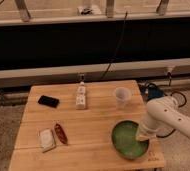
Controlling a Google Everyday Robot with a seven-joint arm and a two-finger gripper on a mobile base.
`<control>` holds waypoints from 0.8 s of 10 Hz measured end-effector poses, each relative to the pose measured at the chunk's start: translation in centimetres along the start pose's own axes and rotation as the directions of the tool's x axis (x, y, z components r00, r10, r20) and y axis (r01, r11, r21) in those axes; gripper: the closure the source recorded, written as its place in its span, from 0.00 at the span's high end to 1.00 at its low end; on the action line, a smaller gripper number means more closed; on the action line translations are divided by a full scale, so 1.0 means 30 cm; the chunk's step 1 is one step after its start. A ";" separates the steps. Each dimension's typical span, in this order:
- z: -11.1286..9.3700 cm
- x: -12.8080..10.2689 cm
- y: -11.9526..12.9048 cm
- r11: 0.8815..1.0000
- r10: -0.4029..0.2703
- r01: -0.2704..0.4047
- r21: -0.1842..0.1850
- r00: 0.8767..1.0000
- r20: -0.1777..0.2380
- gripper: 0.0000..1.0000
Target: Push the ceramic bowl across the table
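The green ceramic bowl (127, 141) sits at the front right corner of the light wooden table (88, 120). My white arm reaches in from the right. Its gripper (142, 134) points down at the bowl's right side, just over or against the inside of the rim, and it is shut with nothing held. The arm's end hides part of the bowl's right edge.
A translucent plastic cup (122, 96) stands behind the bowl. A white box (80, 98) and a black phone (48, 101) lie at the back left. A white packet (46, 139) and a reddish snack bar (61, 133) lie at the front left. Cables (153, 91) hang off the table's right.
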 end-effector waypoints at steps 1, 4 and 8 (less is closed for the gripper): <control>0.015 -0.006 0.003 1.000 0.003 -0.003 -0.010 1.000 0.001 0.04; 0.052 -0.006 0.000 0.999 0.017 -0.016 -0.027 1.000 0.010 0.04; 0.095 -0.041 -0.019 0.999 0.012 -0.012 -0.045 1.000 0.012 0.04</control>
